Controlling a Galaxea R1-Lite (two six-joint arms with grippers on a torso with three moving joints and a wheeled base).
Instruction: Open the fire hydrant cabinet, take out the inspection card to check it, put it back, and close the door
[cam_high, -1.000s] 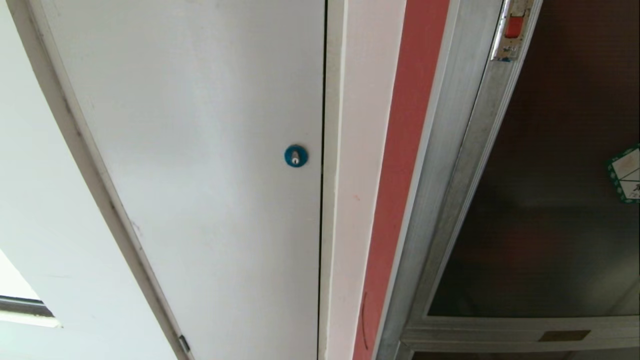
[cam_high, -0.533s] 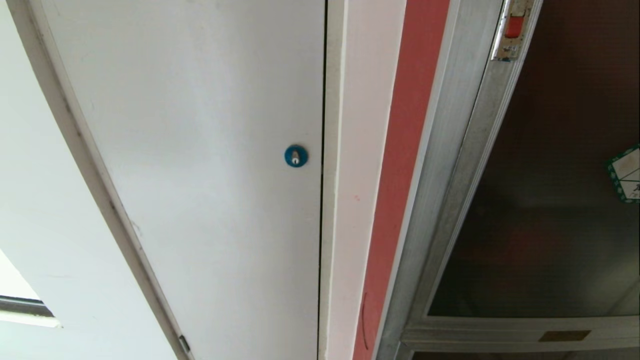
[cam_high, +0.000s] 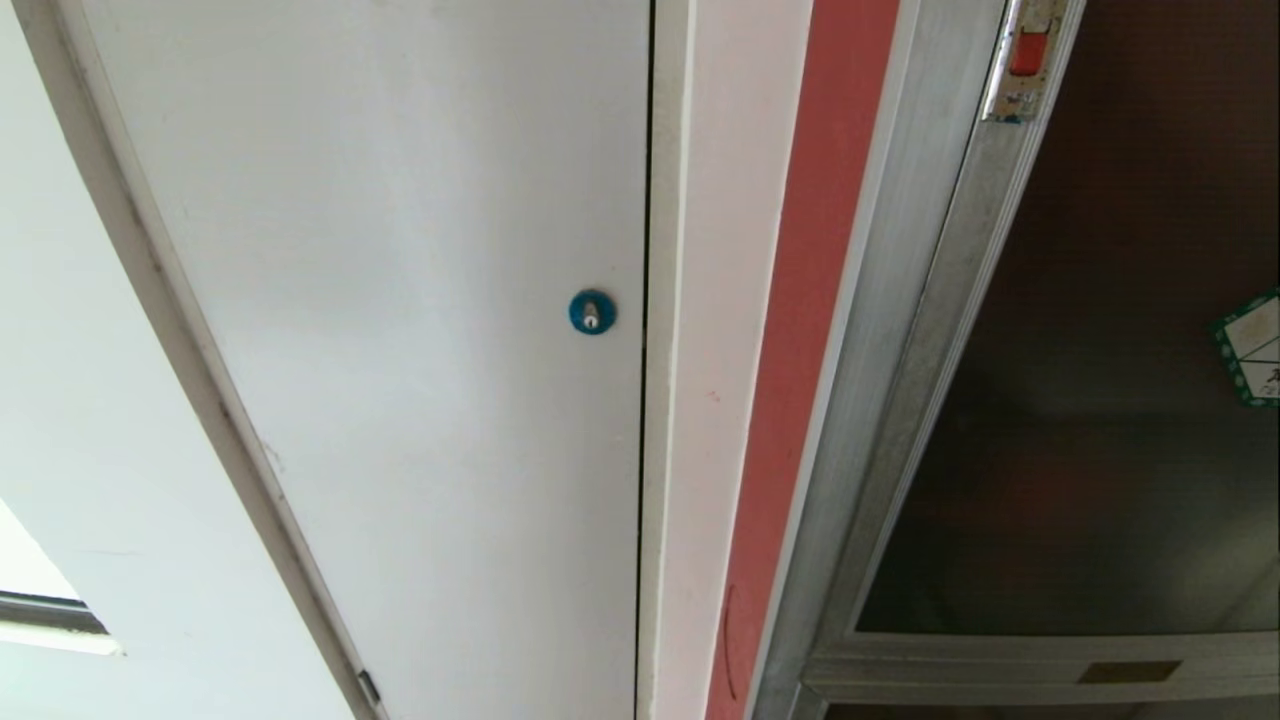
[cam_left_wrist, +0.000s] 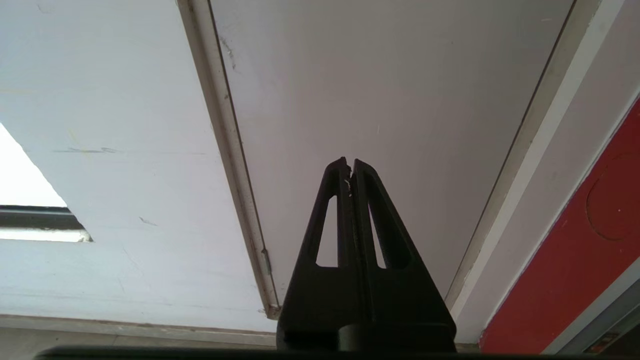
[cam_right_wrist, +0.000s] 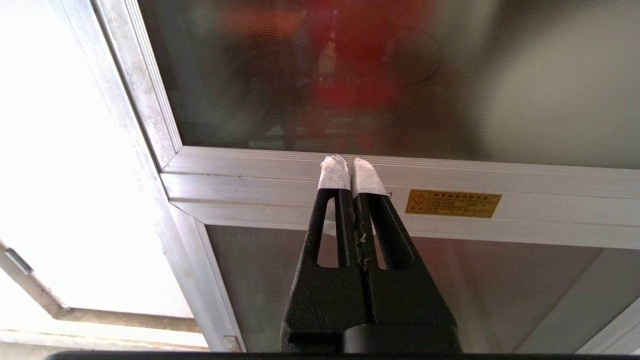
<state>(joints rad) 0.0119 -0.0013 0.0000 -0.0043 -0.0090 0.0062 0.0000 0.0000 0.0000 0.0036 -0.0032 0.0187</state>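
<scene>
From the head view, I see neither arm. The white door (cam_high: 400, 300) with its blue lock (cam_high: 592, 312) fills the left and middle, and the fire hydrant cabinet (cam_high: 900, 300) sits far right, its door (cam_high: 1100, 400) shut, with the small red latch (cam_high: 1028, 52) near the top edge and the green-edged sticker (cam_high: 1252, 348) clipped at the right. My worry here: the latch lies at the margin of what I can see, so a reach could go blind and land on the white door's lock instead.

In the left wrist view, the left end effector (cam_left_wrist: 350, 167) is closed and empty, pointing at the white door, well apart from the cabinet.

In the right wrist view, the right end effector (cam_right_wrist: 351, 170), tips wrapped in white, is closed on nothing and faces the aluminium rail (cam_right_wrist: 525, 175) beside the yellow plate (cam_right_wrist: 452, 203). Red shapes blur behind the glass; I cannot make out the inspection card. Pushing on from here risks striking the glass or rail, well short of the latch.
</scene>
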